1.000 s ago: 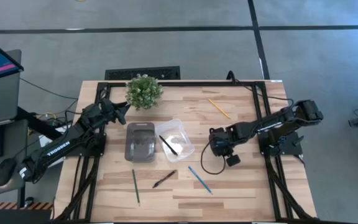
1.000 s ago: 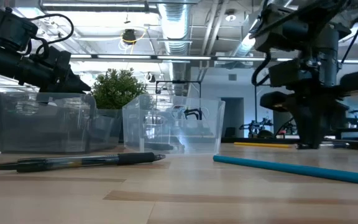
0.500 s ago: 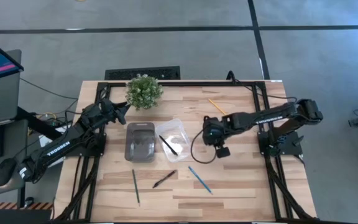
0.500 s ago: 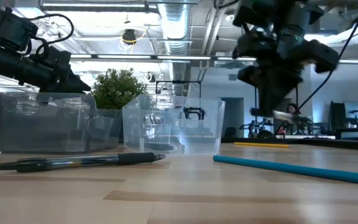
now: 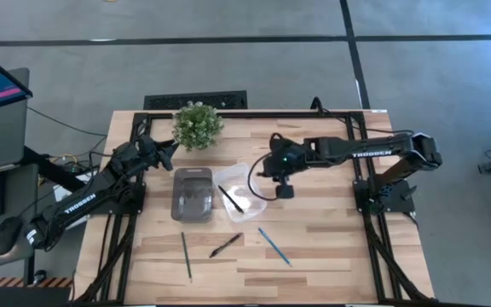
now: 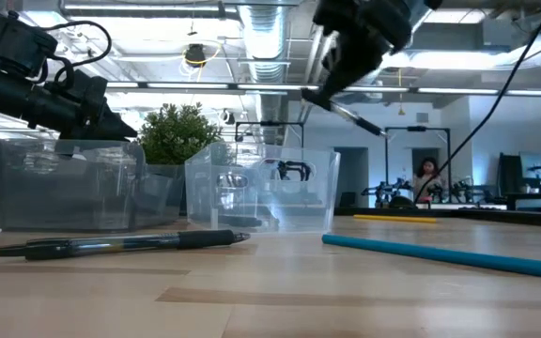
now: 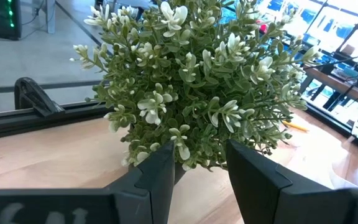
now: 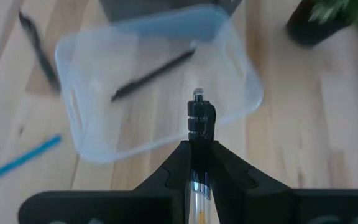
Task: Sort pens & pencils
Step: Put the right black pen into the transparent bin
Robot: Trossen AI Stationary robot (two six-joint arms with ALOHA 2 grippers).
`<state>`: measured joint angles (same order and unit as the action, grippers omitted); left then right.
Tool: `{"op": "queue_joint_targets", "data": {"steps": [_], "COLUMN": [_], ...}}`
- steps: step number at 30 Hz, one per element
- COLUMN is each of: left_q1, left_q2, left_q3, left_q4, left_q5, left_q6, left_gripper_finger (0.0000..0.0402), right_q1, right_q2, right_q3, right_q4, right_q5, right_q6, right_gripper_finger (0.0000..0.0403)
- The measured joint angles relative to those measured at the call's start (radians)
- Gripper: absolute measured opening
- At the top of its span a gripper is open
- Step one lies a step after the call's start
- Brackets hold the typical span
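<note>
My right gripper [image 5: 267, 167] hangs above the right rim of the clear bin [image 5: 244, 193], shut on a black pen [image 8: 195, 119]. In the low view that pen [image 6: 353, 116] juts slanting down from the gripper [image 6: 336, 89]. A second black pen [image 5: 231, 199] lies inside the clear bin. A third pen [image 5: 225, 246] lies flat on the table near the front, between the green pencil [image 5: 186, 256] and the blue pencil [image 5: 274, 246]. The yellow pencil [image 5: 300, 147] lies toward the far right. My left gripper [image 7: 197, 168] waits open beside the plant. My right gripper pinches the black pen's barrel [image 8: 194, 140] between its two fingers. The pen runs along the fingers, and its end [image 8: 196, 96] sticks out past the fingertips. It is lifted clear of the table, tilted downward above the clear bin.
A grey bin [image 5: 193, 194] stands left of the clear bin and touches it. A potted plant [image 5: 198, 124] sits at the far edge near my left gripper. Open tabletop lies at the front right. A person [image 6: 427, 178] shows in the room behind.
My right gripper has risen from the tabletop at right of centre, carrying the black pen, and has travelled toward the table's left and far edge. It now hangs over the clear bin's right rim. The pen has been lifted clear of the table.
</note>
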<state>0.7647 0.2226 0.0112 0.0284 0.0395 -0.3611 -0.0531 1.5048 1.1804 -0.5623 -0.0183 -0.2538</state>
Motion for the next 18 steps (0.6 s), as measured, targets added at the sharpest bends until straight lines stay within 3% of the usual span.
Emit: {"op": "queue_joint_targets", "data": {"steps": [3, 11, 18], "left_q1": [0.0, 0.0, 0.0], "left_q2": [0.0, 0.0, 0.0], "left_q3": [0.0, 0.0, 0.0], "left_q4": [0.0, 0.0, -0.002], "left_q5": [0.0, -0.002, -0.019], "left_q6": [0.009, 0.027, 0.079], "left_gripper_finger": [0.0135, 0.0135, 0.0135], "right_q1": [-0.001, 0.001, 0.007], "right_q2": [0.0, 0.007, 0.007], "right_q3": [0.009, 0.01, 0.01], "right_q4": [0.06, 0.205, 0.265], "right_q5": [-0.003, -0.016, -0.188], "right_q6": [-0.028, -0.308, -0.489], "right_gripper_finger": [0.0068, 0.0068, 0.0068]}}
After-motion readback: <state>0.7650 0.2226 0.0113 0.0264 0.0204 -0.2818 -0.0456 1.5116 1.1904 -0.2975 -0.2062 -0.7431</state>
